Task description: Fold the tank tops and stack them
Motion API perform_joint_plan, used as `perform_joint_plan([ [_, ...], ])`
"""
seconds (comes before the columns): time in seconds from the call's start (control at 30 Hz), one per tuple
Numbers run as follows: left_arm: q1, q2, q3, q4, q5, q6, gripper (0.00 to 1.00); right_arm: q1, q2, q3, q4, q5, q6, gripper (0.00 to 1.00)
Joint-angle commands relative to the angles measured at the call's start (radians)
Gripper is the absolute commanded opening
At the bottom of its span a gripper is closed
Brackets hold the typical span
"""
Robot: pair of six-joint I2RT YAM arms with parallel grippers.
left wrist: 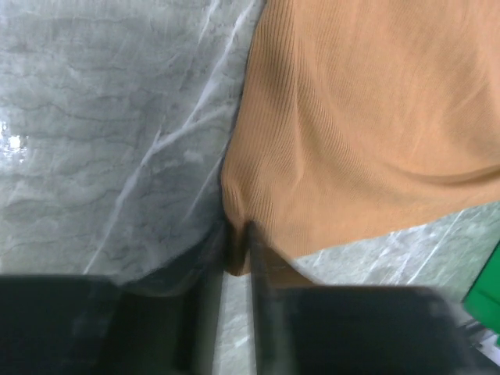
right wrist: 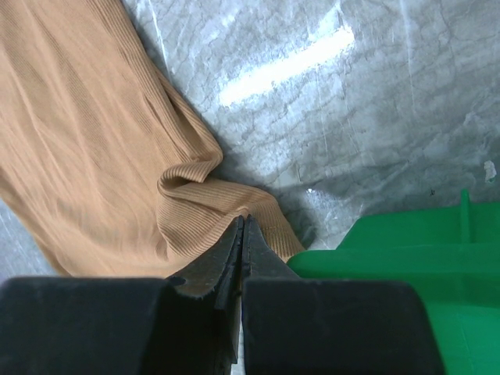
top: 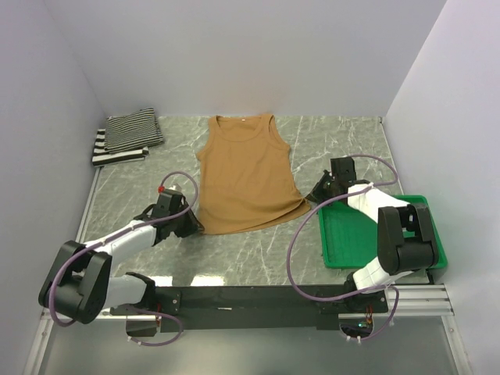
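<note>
The plain tan tank top (top: pixel 246 176) lies spread flat mid-table, neck toward the far wall. My left gripper (top: pixel 195 224) is at its near left hem corner. In the left wrist view the jaws (left wrist: pixel 238 248) stand narrow with the tan cloth (left wrist: pixel 359 125) pinched between their tips. My right gripper (top: pixel 314 197) is at the near right hem corner. Its jaws (right wrist: pixel 244 219) are pressed together on a bunched ridge of the tan hem (right wrist: pixel 195 191). A folded pinstriped tank top (top: pixel 134 129) rests on a folded wide-striped one (top: pixel 117 154) at the far left.
A green plastic tray (top: pixel 383 234) sits at the near right, its rim (right wrist: pixel 375 254) right beside the right jaws and the hem corner. Walls close the table on the left, far and right sides. Marble tabletop (top: pixel 344 148) shows around the cloth.
</note>
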State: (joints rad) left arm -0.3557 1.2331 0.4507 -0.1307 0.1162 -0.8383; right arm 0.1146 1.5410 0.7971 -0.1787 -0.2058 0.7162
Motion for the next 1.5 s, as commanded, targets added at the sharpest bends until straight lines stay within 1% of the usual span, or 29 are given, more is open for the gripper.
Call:
perform_joint_plan([
  [0.0, 0.000, 0.025, -0.001, 0.036, 0.014, -0.010, 0.15, -0.016, -0.041, -0.012, 0.004, 0.005, -0.012, 0.00],
  [0.07, 0.000, 0.034, 0.023, 0.028, 0.013, 0.001, 0.09, -0.015, -0.057, -0.016, 0.005, -0.009, -0.011, 0.00],
  [0.1, 0.000, 0.035, 0.034, 0.014, 0.008, 0.004, 0.04, -0.015, -0.064, -0.018, 0.005, -0.012, -0.011, 0.00],
  [0.17, 0.000, 0.026, 0.063, -0.006, -0.006, 0.011, 0.01, -0.015, -0.087, -0.022, 0.001, -0.027, -0.012, 0.00],
  [0.27, 0.006, -0.018, 0.106, -0.082, -0.056, 0.022, 0.00, -0.010, -0.130, -0.038, 0.001, -0.053, -0.014, 0.00],
  [0.37, 0.055, -0.113, 0.152, -0.176, -0.095, 0.050, 0.01, 0.008, -0.192, -0.050, -0.014, -0.076, -0.014, 0.00],
  [0.4, 0.101, -0.141, 0.167, -0.200, -0.101, 0.060, 0.01, 0.014, -0.212, -0.055, -0.018, -0.092, -0.012, 0.00],
  [0.43, 0.127, -0.191, 0.208, -0.257, -0.105, 0.091, 0.01, 0.019, -0.254, -0.061, -0.022, -0.101, -0.012, 0.00],
  [0.5, 0.193, -0.228, 0.262, -0.317, -0.113, 0.126, 0.01, 0.036, -0.304, -0.070, -0.030, -0.136, 0.000, 0.00],
  [0.57, 0.219, -0.257, 0.347, -0.386, -0.113, 0.171, 0.00, 0.059, -0.387, -0.085, -0.031, -0.159, 0.017, 0.00],
  [0.6, 0.227, -0.262, 0.370, -0.395, -0.113, 0.183, 0.00, 0.094, -0.416, -0.091, -0.027, -0.164, 0.035, 0.00],
  [0.63, 0.227, -0.262, 0.400, -0.395, -0.113, 0.212, 0.00, 0.120, -0.465, -0.099, -0.030, -0.137, 0.042, 0.00],
  [0.67, 0.227, -0.247, 0.407, -0.382, -0.045, 0.231, 0.00, 0.140, -0.482, -0.101, -0.054, -0.109, 0.043, 0.00],
  [0.73, 0.213, -0.183, 0.411, -0.397, 0.016, 0.251, 0.01, 0.160, -0.504, -0.119, -0.082, -0.061, 0.042, 0.00],
  [0.77, 0.193, -0.163, 0.398, -0.388, 0.025, 0.254, 0.02, 0.160, -0.507, -0.134, -0.085, -0.046, 0.039, 0.00],
  [0.8, 0.137, -0.143, 0.381, -0.371, 0.010, 0.254, 0.05, 0.160, -0.509, -0.148, -0.084, -0.026, 0.037, 0.00],
  [0.87, 0.069, -0.101, 0.313, -0.337, -0.015, 0.222, 0.08, 0.160, -0.495, -0.188, -0.081, 0.003, 0.031, 0.00],
  [0.9, 0.013, -0.092, 0.286, -0.310, -0.026, 0.203, 0.13, 0.161, -0.489, -0.203, -0.071, 0.003, 0.032, 0.00],
  [0.97, -0.038, -0.069, 0.209, -0.235, -0.024, 0.147, 0.16, 0.172, -0.479, -0.249, -0.038, 0.002, 0.043, 0.00],
  [1.07, -0.068, -0.047, 0.131, -0.150, -0.012, 0.096, 0.25, 0.197, -0.467, -0.279, -0.025, 0.031, 0.054, 0.00],
  [1.1, -0.074, -0.044, 0.114, -0.142, -0.016, 0.088, 0.30, 0.200, -0.463, -0.282, -0.027, 0.052, 0.054, 0.00],
  [1.17, -0.075, -0.056, 0.106, -0.145, -0.041, 0.079, 0.34, 0.201, -0.456, -0.288, -0.028, 0.068, 0.054, 0.00],
  [1.2, -0.075, -0.070, 0.102, -0.152, -0.073, 0.067, 0.37, 0.201, -0.450, -0.286, -0.033, 0.094, 0.054, 0.00],
  [1.3, -0.075, -0.148, 0.095, -0.190, -0.113, 0.035, 0.40, 0.200, -0.441, -0.283, -0.035, 0.115, 0.052, 0.00],
  [1.33, -0.075, -0.184, 0.097, -0.199, -0.150, 0.028, 0.40, 0.200, -0.438, -0.283, -0.031, 0.117, 0.054, 0.00],
  [1.47, -0.075, -0.228, 0.100, -0.236, -0.209, 0.013, 0.42, 0.200, -0.427, -0.285, -0.025, 0.121, 0.052, 0.00],
])
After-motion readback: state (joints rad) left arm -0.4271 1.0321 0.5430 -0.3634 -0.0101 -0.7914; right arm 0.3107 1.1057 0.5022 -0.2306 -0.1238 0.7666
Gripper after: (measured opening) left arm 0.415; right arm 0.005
